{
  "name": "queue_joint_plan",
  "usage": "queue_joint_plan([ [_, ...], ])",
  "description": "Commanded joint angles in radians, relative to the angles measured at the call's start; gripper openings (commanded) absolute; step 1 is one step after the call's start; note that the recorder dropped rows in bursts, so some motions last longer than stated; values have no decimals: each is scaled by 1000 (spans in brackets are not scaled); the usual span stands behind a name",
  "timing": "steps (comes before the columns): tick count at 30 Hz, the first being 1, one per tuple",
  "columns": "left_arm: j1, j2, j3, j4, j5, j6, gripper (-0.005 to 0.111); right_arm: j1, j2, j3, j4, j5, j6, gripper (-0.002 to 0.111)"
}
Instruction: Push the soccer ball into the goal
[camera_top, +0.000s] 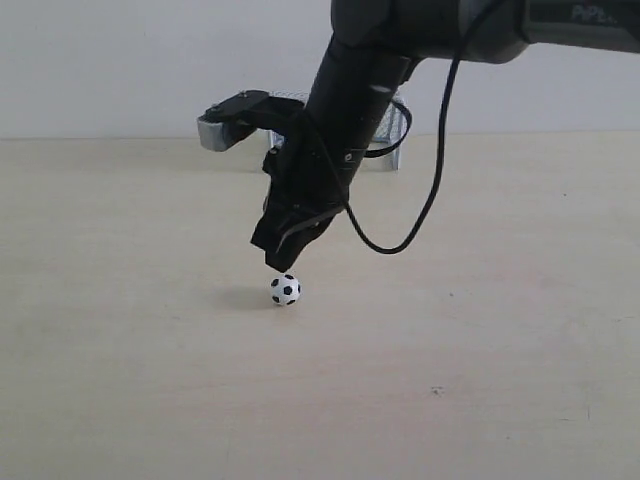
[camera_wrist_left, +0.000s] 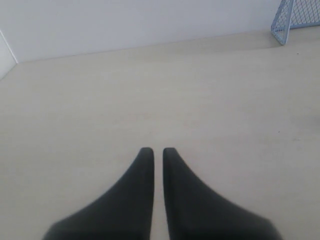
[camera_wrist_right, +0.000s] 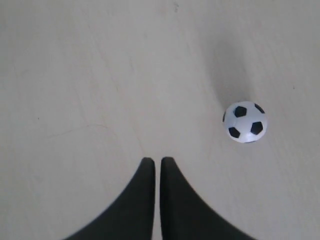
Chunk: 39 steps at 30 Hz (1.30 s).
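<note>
The soccer ball (camera_top: 285, 289), tiny and white with black patches, rests on the pale table. My right gripper (camera_top: 275, 262) hangs just above and slightly left of it, shut with nothing between its fingers. In the right wrist view the ball (camera_wrist_right: 245, 122) lies off to one side of the shut right gripper (camera_wrist_right: 157, 160), apart from the fingertips. The goal (camera_top: 394, 125) stands at the back of the table, mostly hidden behind my right arm. One corner of the goal (camera_wrist_left: 295, 17) shows in the left wrist view, far from the shut, empty left gripper (camera_wrist_left: 157, 150). The left arm is out of the exterior view.
A black cable (camera_top: 430, 190) loops down from the right arm (camera_top: 360, 90) beside the gripper. A white wall (camera_top: 120, 60) stands behind the table's far edge. Bare tabletop (camera_top: 480, 340) lies on all sides of the ball.
</note>
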Motion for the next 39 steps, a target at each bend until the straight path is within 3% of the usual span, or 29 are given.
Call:
queue_joint_plan([
  [1,-8,6,-4,0,-3,-9,6,26,41,-60,-20,28,30,0],
  [39,-8,6,-4,0,-3,-9,6,26,247,-147,-76,-43,119,0],
])
